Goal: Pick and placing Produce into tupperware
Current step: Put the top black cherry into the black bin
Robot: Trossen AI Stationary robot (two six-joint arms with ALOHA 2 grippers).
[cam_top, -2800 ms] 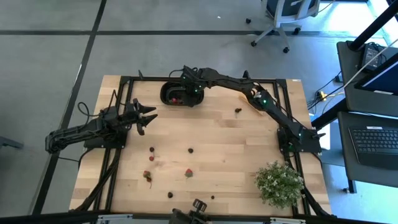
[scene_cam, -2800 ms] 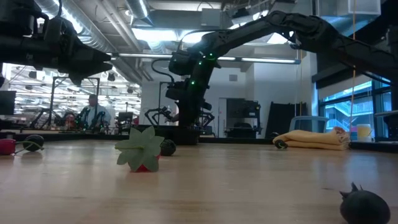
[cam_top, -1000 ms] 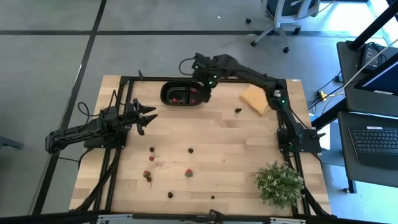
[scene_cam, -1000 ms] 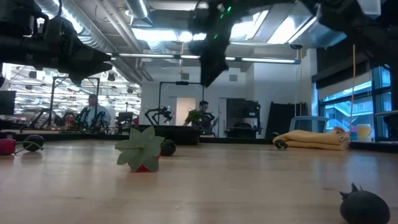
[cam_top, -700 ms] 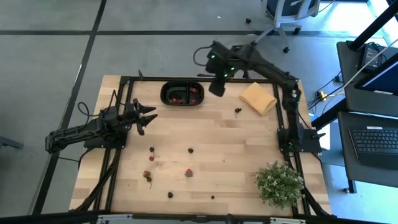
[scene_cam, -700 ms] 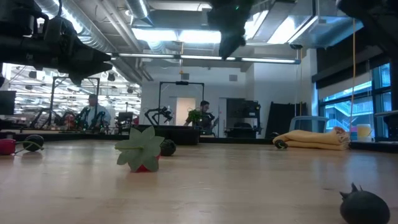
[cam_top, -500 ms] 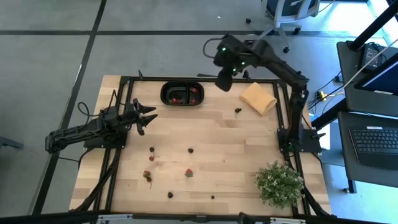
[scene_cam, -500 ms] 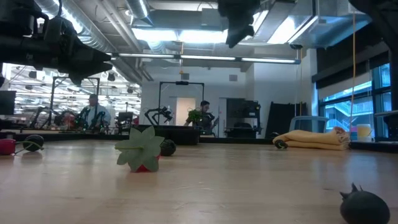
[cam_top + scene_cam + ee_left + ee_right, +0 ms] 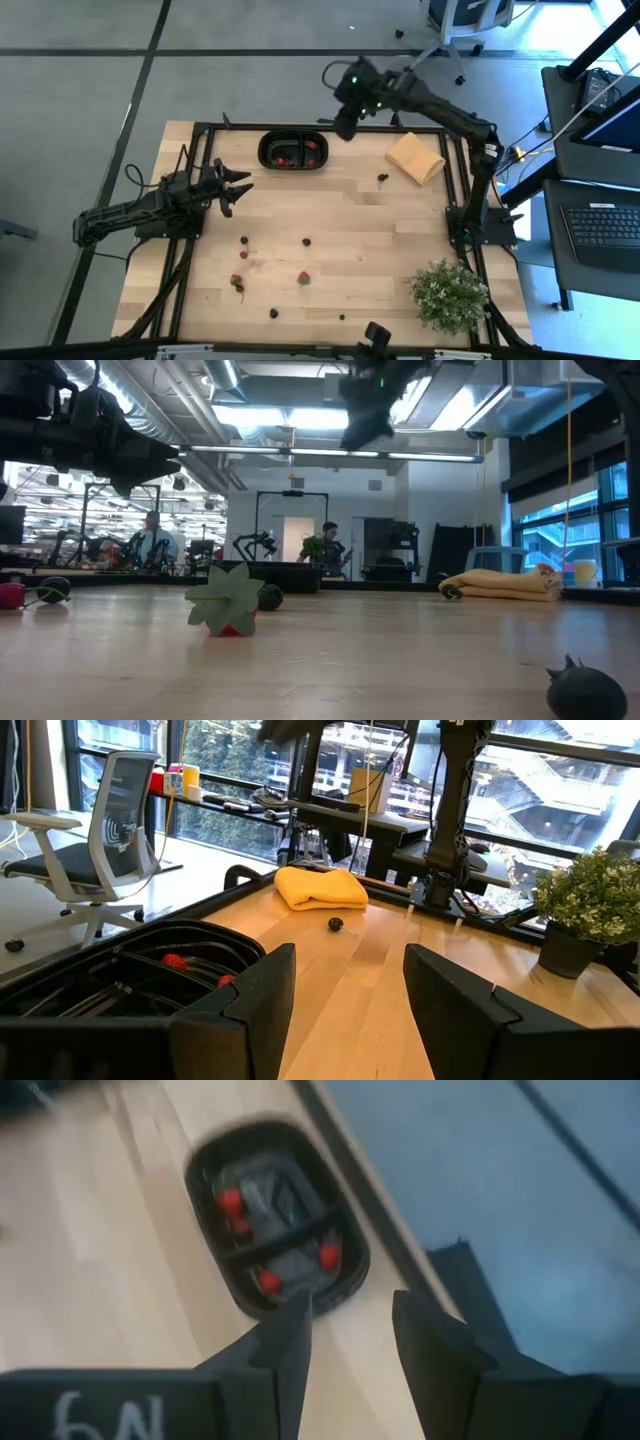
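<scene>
High view: black tupperware [image 9: 293,151] sits at the far edge of the counter [image 9: 380,240], w/ red bits inside. Right claw [image 9: 343,125] hangs up in the air just past that edge, near the tupperware's end; fingers apart w/ a gap, nothing in it. Left claw [image 9: 240,187] waits over the left side, part open, empty. Little produce pieces [image 9: 303,278] lie loose on the near half of the counter.

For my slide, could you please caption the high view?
Right gripper raised beside the black container; fruits scattered on the table.
</scene>
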